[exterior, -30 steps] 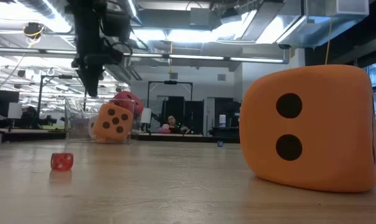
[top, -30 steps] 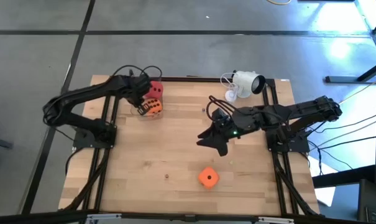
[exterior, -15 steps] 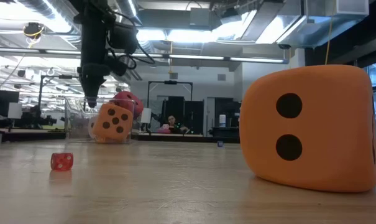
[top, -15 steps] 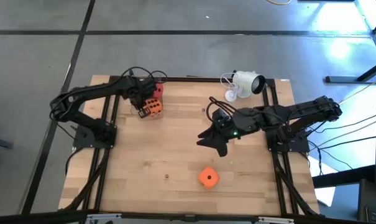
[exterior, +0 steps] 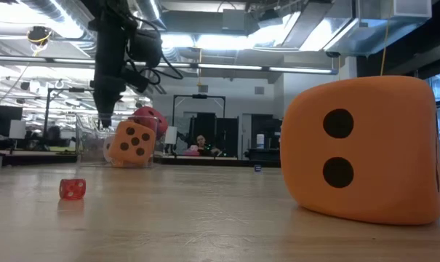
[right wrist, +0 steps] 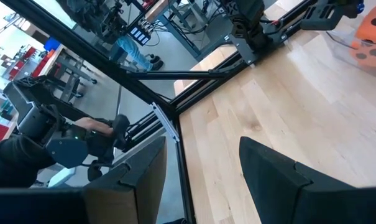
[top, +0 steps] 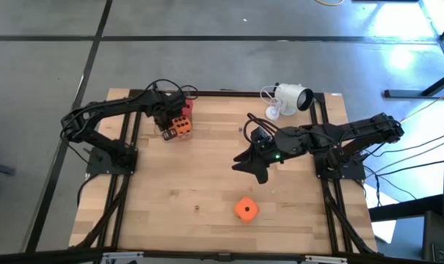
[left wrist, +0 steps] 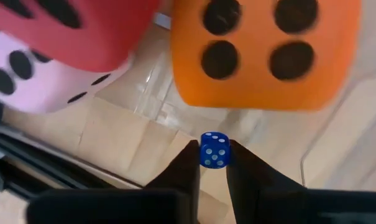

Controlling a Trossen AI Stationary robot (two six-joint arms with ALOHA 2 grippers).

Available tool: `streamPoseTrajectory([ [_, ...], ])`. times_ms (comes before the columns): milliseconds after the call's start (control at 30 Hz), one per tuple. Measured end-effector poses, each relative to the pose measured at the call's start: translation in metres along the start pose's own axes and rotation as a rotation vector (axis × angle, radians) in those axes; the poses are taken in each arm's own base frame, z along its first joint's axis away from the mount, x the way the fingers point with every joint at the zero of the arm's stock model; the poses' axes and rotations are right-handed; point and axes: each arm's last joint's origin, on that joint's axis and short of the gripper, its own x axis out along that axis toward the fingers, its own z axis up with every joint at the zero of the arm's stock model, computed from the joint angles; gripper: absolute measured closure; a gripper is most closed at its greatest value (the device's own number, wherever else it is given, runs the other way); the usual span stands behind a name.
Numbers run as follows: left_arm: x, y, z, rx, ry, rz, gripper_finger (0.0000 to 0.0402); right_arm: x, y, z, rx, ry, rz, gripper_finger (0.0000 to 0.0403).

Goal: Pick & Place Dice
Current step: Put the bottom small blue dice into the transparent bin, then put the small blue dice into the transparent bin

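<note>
Small blue die (left wrist: 214, 150) pinched between left gripper (left wrist: 212, 163) fingertips, well above table (top: 207, 183), right beside orange die (left wrist: 262, 53) w/ red die (left wrist: 76, 31) and pink die (left wrist: 32, 81) next to it. Second orange die (top: 245, 209) well apart, near table front edge. Right gripper (top: 245, 163) mid-table, fingers spread, holding nothing.

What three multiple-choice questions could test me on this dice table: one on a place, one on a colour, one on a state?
1. Where does the lone orange die sit?
A. near the table's front edge
B. beside the left arm
C. under the white camera

2. What colour is the tiny die between the left gripper fingers?
A. green
B. blue
C. yellow

3. How is the right gripper?
A. gripping a die
B. shut, empty
C. open, empty

Answers: A, alone at the front in the high view; B, blue with white pips; C, fingers apart over bare wood.
</note>
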Motion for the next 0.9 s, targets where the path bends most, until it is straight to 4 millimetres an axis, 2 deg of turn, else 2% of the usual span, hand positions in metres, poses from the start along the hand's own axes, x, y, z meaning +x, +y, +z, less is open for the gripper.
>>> streamPoseTrajectory([
  [133, 0.0, -0.001, -0.002, 0.089, 0.02, -0.028, 0.0298, 0.0, 0.0, 0.0, -0.001, 0.0, 0.0, 0.0201],
  [367, 0.0, -0.003, -0.003, 0.103, 0.023, -0.073, 0.0208, 0.0, 0.001, -0.001, -0.006, 0.002, 0.002, 0.0201],
  [467, 0.0, -0.003, -0.004, 0.058, 0.034, -0.057, 0.0184, 0.0, 0.001, -0.001, -0.019, 0.002, 0.002, 0.0201],
  [567, -0.002, -0.002, -0.006, 0.001, 0.049, -0.053, 0.0177, 0.0, 0.0, -0.001, -0.035, 0.0, -0.003, 0.0201],
  [700, -0.024, 0.003, -0.005, -0.043, 0.027, -0.021, 0.0182, 0.0, -0.006, -0.001, -0.058, -0.028, -0.106, 0.0201],
  [900, -0.081, 0.006, -0.005, -0.177, -0.249, -0.11, 0.0191, -0.004, -0.042, 0.002, -0.131, 0.027, -0.412, 0.0201],
])
